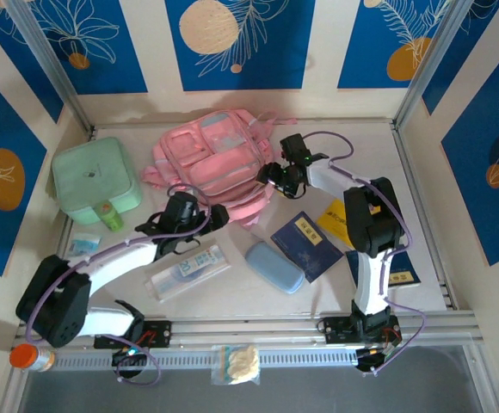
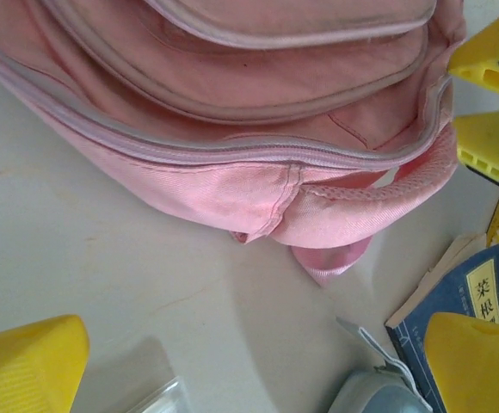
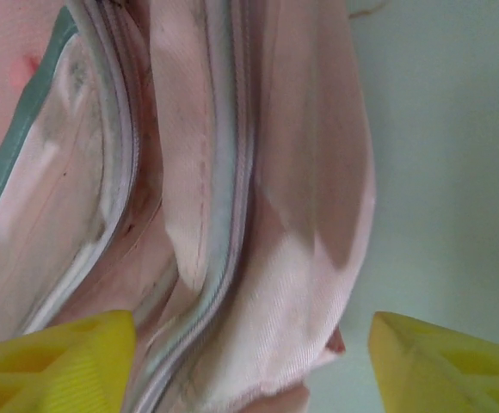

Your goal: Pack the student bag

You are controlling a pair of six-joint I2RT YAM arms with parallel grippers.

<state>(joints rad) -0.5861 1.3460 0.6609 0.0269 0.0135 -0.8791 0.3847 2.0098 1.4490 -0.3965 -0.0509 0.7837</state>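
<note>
The student bag (image 1: 211,159), a soft pink backpack with paler front pockets, lies flat at the middle back of the table. My left gripper (image 1: 187,220) hovers at its near edge. In the left wrist view that gripper (image 2: 249,370) is open over bare table, with the bag's zipped seam (image 2: 258,155) just beyond its yellow fingertips (image 2: 26,361). My right gripper (image 1: 273,175) is at the bag's right side. In the right wrist view it (image 3: 249,366) is open and straddles the bag's zipped edge (image 3: 232,258). Its right fingertip (image 3: 447,361) stands clear of the fabric.
A mint-green lidded case (image 1: 95,176) and a small green bottle (image 1: 110,215) stand at the left. In front of the bag lie a clear packet (image 1: 187,271), a grey-blue case (image 1: 275,265), a blue booklet (image 1: 308,243) and a yellow booklet (image 1: 335,219). An orange-capped bottle (image 1: 30,357) sits at the near left.
</note>
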